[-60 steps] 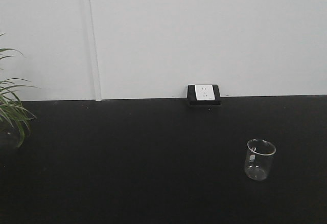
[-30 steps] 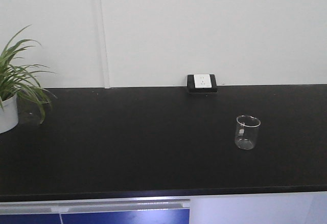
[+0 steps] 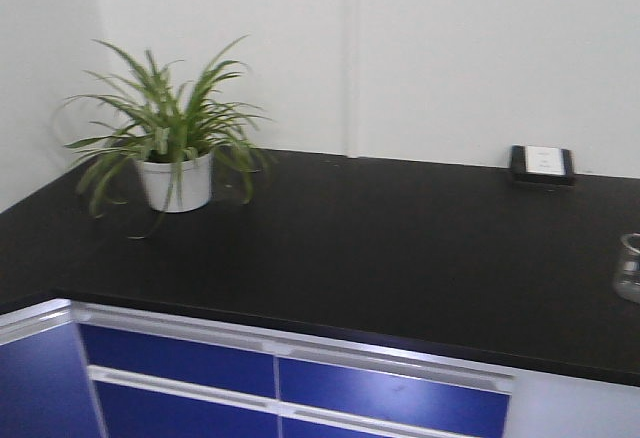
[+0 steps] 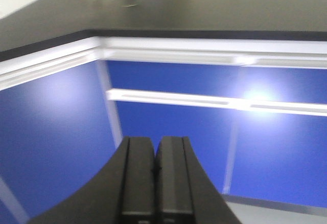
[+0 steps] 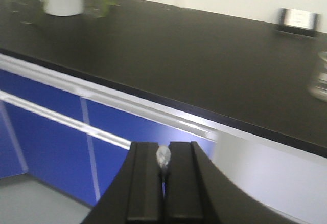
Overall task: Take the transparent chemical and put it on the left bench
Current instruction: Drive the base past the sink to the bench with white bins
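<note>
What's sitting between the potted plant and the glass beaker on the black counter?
A black power outlet box with a white face: in the front view, it stands at the back of the benchtop between the potted plant and the beaker.

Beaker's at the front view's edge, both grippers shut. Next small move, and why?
Likely keep turning the base left, away from the beaker, to take the piece in the right gripper to the left bench. The beaker stands on the black benchtop, cut by the right frame edge, ungrasped. The left gripper is shut and empty; the right gripper is shut on a small clear piece I cannot identify.
</note>
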Robot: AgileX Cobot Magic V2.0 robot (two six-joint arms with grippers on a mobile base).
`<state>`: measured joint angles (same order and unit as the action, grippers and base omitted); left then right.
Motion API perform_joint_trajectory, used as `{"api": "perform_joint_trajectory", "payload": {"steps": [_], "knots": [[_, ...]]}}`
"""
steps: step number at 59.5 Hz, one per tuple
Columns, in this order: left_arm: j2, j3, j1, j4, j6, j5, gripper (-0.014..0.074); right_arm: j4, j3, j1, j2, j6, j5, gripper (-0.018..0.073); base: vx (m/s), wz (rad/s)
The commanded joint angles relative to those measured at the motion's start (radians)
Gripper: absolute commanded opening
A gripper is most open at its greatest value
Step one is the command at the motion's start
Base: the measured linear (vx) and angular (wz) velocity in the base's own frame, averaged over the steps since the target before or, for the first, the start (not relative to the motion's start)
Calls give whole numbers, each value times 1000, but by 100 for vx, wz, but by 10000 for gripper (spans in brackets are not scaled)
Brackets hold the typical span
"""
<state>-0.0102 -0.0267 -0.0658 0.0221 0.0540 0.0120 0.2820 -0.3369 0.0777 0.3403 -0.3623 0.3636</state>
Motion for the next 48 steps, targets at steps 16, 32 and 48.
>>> {"api": "perform_joint_trajectory", "payload": {"steps": [16,32,48], "knots": [[-19,-16,-2,1,-8,-78,-3,3,-32,1,6,-1,-77,-1,-10,96],[-19,-16,-2,1,-8,-78,-3,3,-32,1,6,-1,-77,-1,-6,99],[-19,-16,-2,1,-8,-78,-3,3,-32,1,6,-1,-77,-1,-1,89]]}}
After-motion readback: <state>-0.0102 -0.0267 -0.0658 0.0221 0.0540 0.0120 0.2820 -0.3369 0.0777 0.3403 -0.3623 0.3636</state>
